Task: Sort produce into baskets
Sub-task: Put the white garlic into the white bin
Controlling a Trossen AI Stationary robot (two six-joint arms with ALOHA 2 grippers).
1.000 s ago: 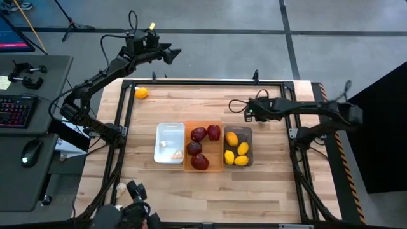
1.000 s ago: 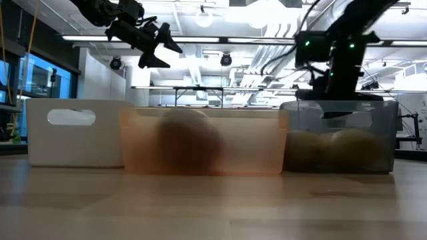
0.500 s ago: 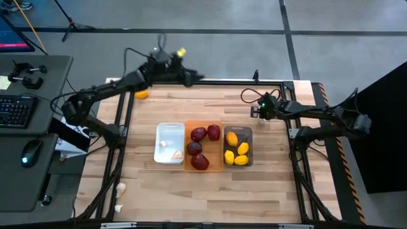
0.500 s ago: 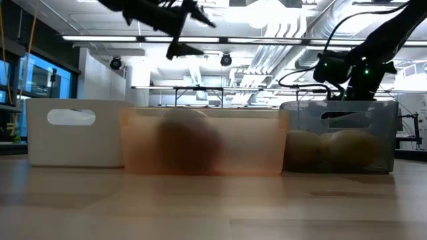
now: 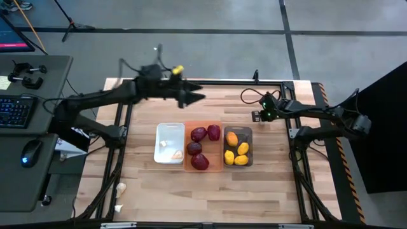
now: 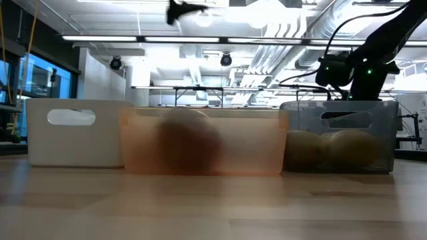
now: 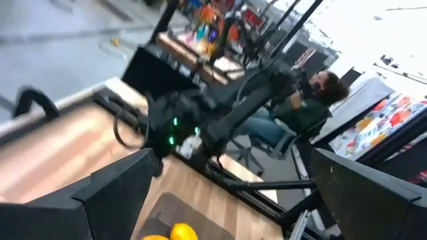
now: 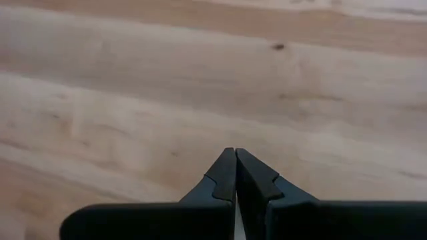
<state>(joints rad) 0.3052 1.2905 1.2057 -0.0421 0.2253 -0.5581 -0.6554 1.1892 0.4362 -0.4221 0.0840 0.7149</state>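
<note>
Three baskets stand side by side mid-table: the white one [image 5: 170,142] holds two garlic bulbs [image 5: 176,154], the orange one [image 5: 203,146] dark red produce [image 5: 200,161], and the grey one [image 5: 238,146] yellow lemons [image 5: 236,154]. My left gripper [image 5: 194,97] hangs open and empty high over the table's far part, just beyond the baskets; in its wrist view its fingers [image 7: 100,193] stand wide apart. My right gripper [image 5: 254,116] is shut and empty, pointing down at bare wood [image 8: 235,155] beyond the grey basket's far right corner.
Two whitish bulbs [image 5: 120,187] lie on the tabletop by the near left frame. A desk with a keyboard [image 5: 16,111] and mouse stands left of the table. A seated person [image 7: 313,100] shows in the room behind my right arm.
My left gripper has swung from beyond the table's far left corner toward the right, coming over the far part of the table near the baskets, still open. My right gripper has drawn back toward the table's right edge and sunk a little, staying shut.
</note>
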